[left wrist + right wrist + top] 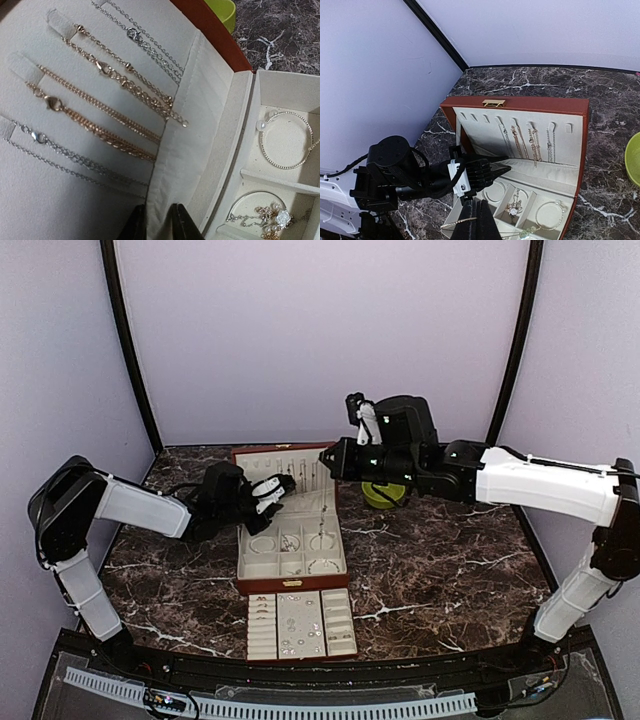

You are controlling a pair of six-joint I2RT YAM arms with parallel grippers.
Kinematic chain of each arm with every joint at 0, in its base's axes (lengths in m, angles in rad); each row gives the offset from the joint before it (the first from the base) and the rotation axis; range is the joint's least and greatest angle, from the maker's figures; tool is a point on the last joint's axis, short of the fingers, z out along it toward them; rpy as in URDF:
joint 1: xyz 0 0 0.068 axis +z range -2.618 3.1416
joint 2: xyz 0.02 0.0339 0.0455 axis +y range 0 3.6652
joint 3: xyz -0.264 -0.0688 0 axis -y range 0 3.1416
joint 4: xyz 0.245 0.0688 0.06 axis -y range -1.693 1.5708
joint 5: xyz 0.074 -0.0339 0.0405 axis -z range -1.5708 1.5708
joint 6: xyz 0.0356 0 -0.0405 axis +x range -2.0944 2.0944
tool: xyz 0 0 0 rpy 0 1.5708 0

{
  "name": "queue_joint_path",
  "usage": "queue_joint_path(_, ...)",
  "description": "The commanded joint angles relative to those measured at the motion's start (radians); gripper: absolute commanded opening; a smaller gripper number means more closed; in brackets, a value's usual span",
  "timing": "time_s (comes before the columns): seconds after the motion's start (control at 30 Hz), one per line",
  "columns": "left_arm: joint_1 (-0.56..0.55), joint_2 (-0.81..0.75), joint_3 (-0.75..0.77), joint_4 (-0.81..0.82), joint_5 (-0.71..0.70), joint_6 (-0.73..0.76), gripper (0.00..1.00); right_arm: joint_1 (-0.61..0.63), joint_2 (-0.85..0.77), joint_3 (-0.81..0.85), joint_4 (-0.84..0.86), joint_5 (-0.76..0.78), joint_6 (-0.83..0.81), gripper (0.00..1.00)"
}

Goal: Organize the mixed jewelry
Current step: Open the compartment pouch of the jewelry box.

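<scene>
The reddish-brown box (pixel 292 585) stands open, with gold and silver chains (pixel 100 107) hanging in its cream lid. A pearl bracelet (pixel 286 141) and a flower pendant (pixel 281 218) lie in its compartments. My left gripper (pixel 156 209) is at the lid's lower pocket (pixel 185 150), its fingers closing on the pocket's cream edge; from the right wrist it shows at the same spot (pixel 506 163). My right gripper (pixel 476 204) hovers high above the box, shut on a thin gold bangle (pixel 458 222). From above it sits over the lid (pixel 324 454).
A cream compartment tray (pixel 337 640) holding small silvery pieces lies in front of the box near the table's front edge. A lime-green bowl (pixel 385 494) sits behind the right arm, right of the lid. Purple walls close in the back and sides.
</scene>
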State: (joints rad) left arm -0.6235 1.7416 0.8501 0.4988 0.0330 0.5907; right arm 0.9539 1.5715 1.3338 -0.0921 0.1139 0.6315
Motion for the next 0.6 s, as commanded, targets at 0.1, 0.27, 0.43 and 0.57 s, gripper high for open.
queue_joint_path(0.1,-0.023,0.003,-0.017,-0.061,-0.017,-0.006,0.12,-0.009,-0.036,-0.022,0.055,-0.006,0.01,0.0)
queue_joint_path(0.27,-0.046,-0.003,-0.033,-0.064,-0.021,-0.003,0.02,-0.008,-0.028,0.0,0.056,-0.008,-0.002,0.0)
queue_joint_path(0.43,-0.071,-0.013,-0.053,-0.054,-0.054,-0.002,0.0,-0.009,-0.005,0.061,0.015,0.023,-0.031,0.0)
queue_joint_path(0.57,-0.091,-0.025,-0.077,-0.026,-0.08,0.006,0.0,-0.009,0.025,0.129,-0.017,0.052,-0.063,0.0)
